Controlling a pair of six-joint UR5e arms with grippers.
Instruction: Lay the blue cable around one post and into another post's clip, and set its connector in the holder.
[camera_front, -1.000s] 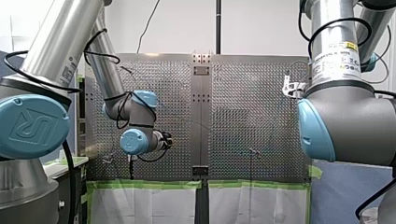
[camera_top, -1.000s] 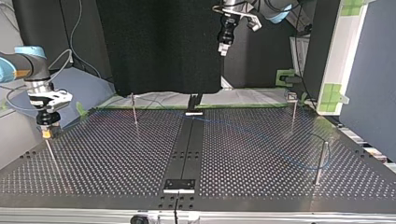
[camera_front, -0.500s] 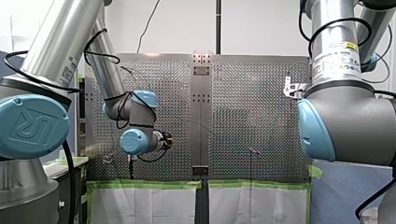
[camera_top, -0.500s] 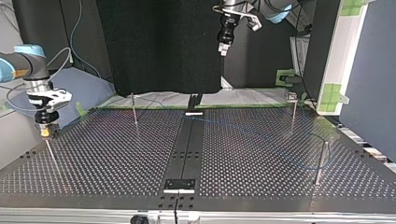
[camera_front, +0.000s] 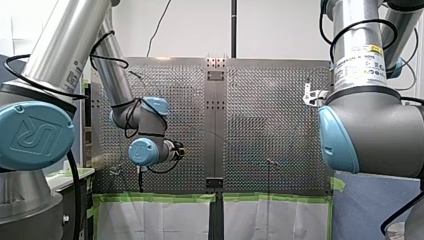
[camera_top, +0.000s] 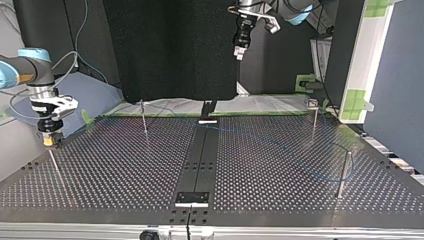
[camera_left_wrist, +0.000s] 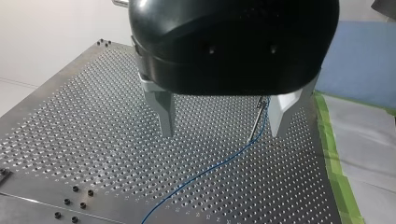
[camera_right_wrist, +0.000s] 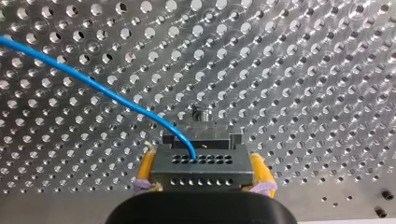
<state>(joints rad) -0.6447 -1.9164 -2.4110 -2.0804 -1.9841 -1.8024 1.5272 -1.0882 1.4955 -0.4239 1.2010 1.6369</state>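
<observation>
While my right claw (camera_right_wrist: 202, 157) clamps its yellow pads (camera_right_wrist: 147, 169) on both sides of the grey multi-hole metal connector (camera_right_wrist: 201, 176), the thin blue cable (camera_right_wrist: 93, 86) leaves that connector's face and arcs away over the perforated steel bench (camera_right_wrist: 303, 70). A dark stepped block (camera_right_wrist: 201, 134) sits just ahead of the connector. In the top view this claw hangs at the frame's left above a slim metal post (camera_top: 56, 167), and the cable crosses the bench's right half to a thicker post (camera_top: 343, 172) at lower right. My left claw (camera_left_wrist: 219, 119), high at the top view's upper centre, has its metal fingers (camera_left_wrist: 161, 112) spread wide with nothing between them; the cable runs beneath them to a thin rod (camera_left_wrist: 258, 119) beside one finger.
</observation>
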